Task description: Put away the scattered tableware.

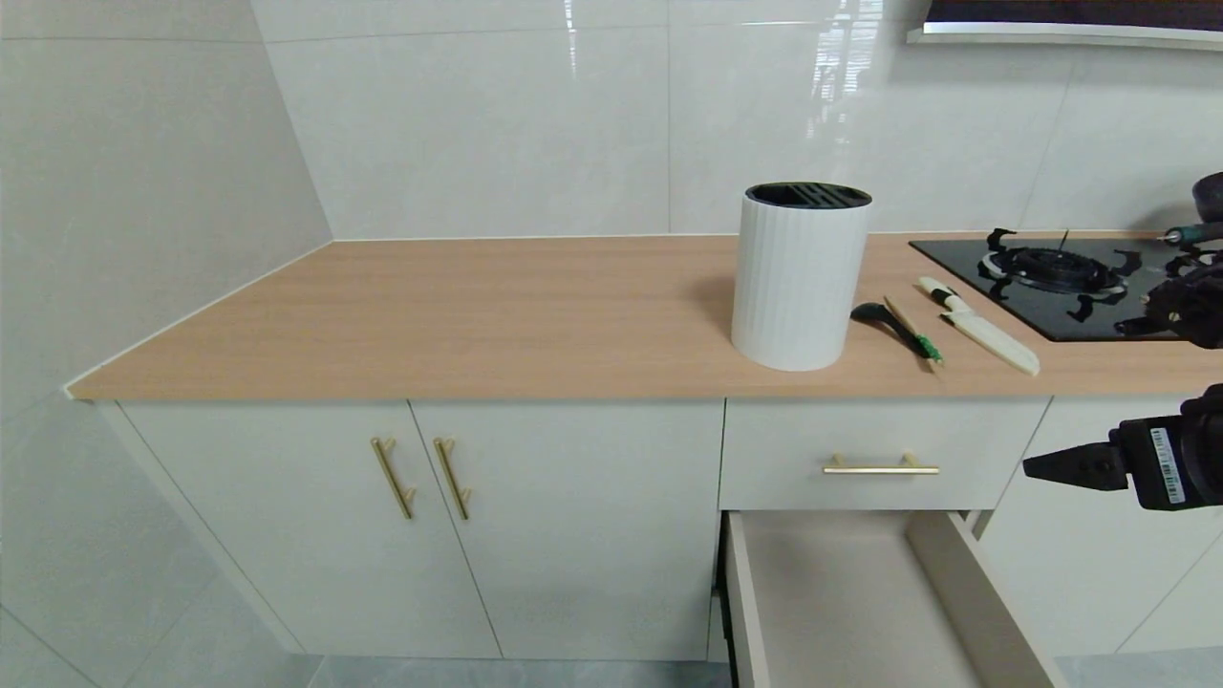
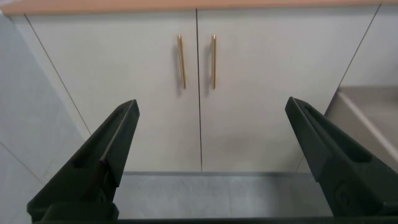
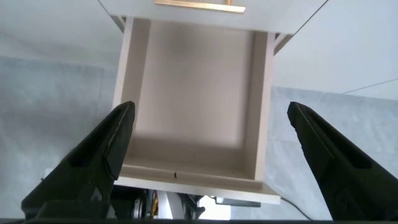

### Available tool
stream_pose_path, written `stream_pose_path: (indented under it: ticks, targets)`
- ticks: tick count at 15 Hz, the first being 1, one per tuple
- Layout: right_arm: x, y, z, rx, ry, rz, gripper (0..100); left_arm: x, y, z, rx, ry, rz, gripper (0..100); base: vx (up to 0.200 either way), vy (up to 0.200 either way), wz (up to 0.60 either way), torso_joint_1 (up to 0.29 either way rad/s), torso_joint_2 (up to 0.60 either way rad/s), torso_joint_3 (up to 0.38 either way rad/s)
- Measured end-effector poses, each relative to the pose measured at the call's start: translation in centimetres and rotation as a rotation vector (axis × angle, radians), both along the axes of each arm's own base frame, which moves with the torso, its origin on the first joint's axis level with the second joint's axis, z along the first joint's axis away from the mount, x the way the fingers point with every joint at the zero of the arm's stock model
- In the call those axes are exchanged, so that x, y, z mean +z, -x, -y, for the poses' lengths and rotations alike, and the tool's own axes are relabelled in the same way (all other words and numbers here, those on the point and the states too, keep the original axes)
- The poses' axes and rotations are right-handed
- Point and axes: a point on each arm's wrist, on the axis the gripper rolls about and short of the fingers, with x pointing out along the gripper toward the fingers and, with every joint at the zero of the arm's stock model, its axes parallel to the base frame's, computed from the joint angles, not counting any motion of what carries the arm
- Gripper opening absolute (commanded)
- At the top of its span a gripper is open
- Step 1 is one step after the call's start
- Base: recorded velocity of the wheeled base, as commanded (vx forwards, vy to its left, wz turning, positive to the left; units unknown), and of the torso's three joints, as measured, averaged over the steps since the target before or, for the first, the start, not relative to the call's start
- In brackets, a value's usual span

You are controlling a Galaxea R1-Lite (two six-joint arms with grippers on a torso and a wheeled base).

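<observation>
While both grippers stand with fingers spread wide, the tableware lies on the countertop (image 1: 478,315): a black spoon (image 1: 884,318), a green-tipped wooden utensil (image 1: 914,330) and a white knife (image 1: 979,327), between the white ribbed holder (image 1: 801,277) and the stove (image 1: 1051,277). The left gripper (image 2: 211,106) faces the cabinet doors (image 2: 249,93). The right gripper (image 3: 210,112) hangs over the open drawer (image 3: 193,87).

The open drawer (image 1: 841,602) runs off the lower edge, and the hob (image 1: 1061,320) off the right edge.
</observation>
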Motion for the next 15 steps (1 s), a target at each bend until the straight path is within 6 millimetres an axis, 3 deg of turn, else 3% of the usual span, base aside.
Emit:
stream_pose_path:
  ticks: [2, 4, 10, 13, 15]
  targets:
    - [0.4, -0.6, -0.1, 0.009, -0.001, 0.059, 100, 0.0, 0.0, 0.0, 0.0, 0.0, -0.001, 100, 0.0, 0.0, 0.0, 0.056, -0.11, -0.068]
    - [1.0, -2.5, 0.0, -0.001, 0.008, 0.124, 100, 0.0, 0.0, 0.0, 0.0, 0.0, -0.001, 100, 0.0, 0.0, 0.0, 0.0, 0.0, 0.0]
    - [3.9, -12.2, 0.0, -0.128, -0.063, 0.127, 100, 0.0, 0.0, 0.0, 0.0, 0.0, -0.001, 100, 0.0, 0.0, 0.0, 0.0, 0.0, 0.0]
    - [1.7, -17.2, -0.2, -0.243, -0.031, 0.07, 100, 0.0, 0.0, 0.0, 0.0, 0.0, -0.001, 100, 0.0, 0.0, 0.0, 0.0, 0.0, 0.0]
    - [0.0, -19.1, -0.3, -0.27, -0.011, 0.04, 100, 0.0, 0.0, 0.0, 0.0, 0.0, -0.001, 100, 0.0, 0.0, 0.0, 0.0, 0.0, 0.0]
